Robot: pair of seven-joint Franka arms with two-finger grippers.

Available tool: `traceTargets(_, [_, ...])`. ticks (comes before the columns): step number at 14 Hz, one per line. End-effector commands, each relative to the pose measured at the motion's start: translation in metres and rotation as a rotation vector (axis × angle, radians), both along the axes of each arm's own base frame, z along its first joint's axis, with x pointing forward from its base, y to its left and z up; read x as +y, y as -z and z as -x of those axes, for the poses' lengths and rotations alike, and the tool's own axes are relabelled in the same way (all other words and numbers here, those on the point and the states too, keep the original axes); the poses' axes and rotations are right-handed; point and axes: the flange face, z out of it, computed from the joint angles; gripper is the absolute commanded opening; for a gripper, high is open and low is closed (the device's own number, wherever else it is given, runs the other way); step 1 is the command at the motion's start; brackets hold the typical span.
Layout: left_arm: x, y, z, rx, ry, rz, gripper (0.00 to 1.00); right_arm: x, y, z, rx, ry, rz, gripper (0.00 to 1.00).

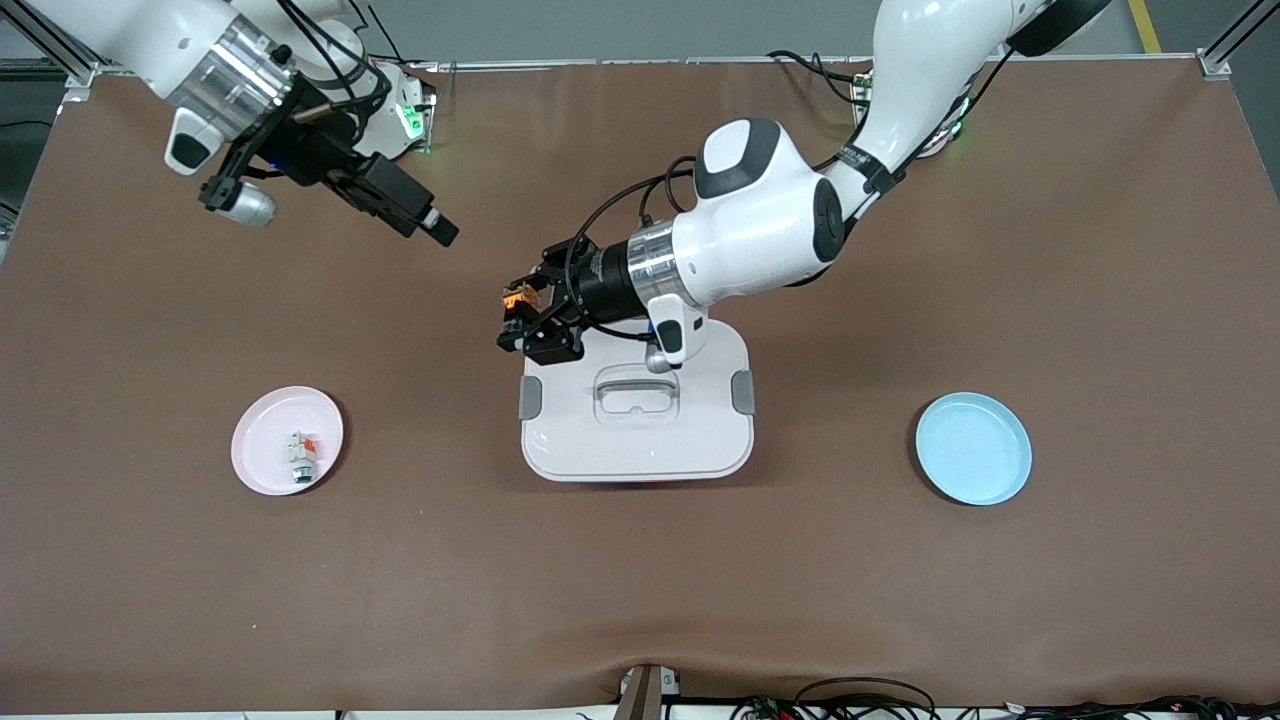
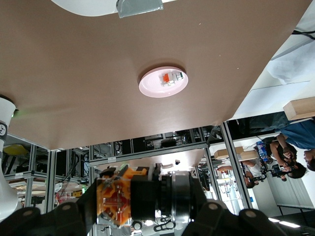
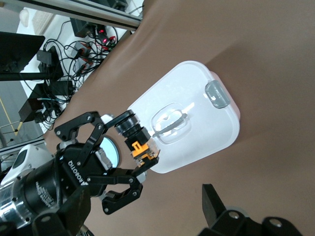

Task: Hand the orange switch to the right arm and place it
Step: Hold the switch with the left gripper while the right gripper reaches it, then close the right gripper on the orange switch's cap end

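Nearest us the white lidded box (image 1: 636,420) serves as landmark: over its edge our left hand (image 1: 522,318) grasps the orange switch (image 1: 521,295) sideways, presented for handover, while the right hand (image 1: 440,228), open and empty, waits well off toward the right arm's end of the bench (image 1: 640,600).

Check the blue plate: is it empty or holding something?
Empty. The blue plate shows only its bare surface; the orange switch is up in the left gripper.

Brown table (image 1: 640,600), pastel plates, white box

Orange-and-black orange switch (image 1: 520,297) mid-frame; pink plate (image 1: 262,462) lower left, light-blue plate (image 1: 973,448) lower right, white grey-clipped box (image 1: 636,425) centre.
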Motion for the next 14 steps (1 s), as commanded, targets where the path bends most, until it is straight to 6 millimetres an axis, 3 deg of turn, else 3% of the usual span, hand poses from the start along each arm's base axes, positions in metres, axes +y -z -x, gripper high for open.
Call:
traceTargets(1, [-0.001, -0.009, 0.000, 0.004, 0.004, 0.029, 0.00, 0.017, 0.010, -0.005, -0.038, -0.033, 0.052, 1.00])
traceTargets(4, [-0.006, -0.009, 0.011, 0.019, 0.096, -0.008, 0.00, 0.051, 0.021, -0.028, -0.059, -0.084, 0.111, 1.00])
traceTargets(7, [-0.007, -0.010, 0.014, -0.012, 0.120, -0.039, 0.00, 0.067, 0.028, -0.052, -0.104, -0.121, 0.170, 1.00])
traceTargets(11, [-0.006, -0.032, 0.021, -0.083, 0.140, -0.073, 0.00, 0.064, 0.042, -0.057, -0.129, -0.191, 0.247, 1.00])
traceTargets(14, [-0.005, -0.033, 0.020, -0.088, 0.137, -0.079, 0.00, 0.063, 0.048, -0.055, -0.104, -0.199, 0.256, 1.00])
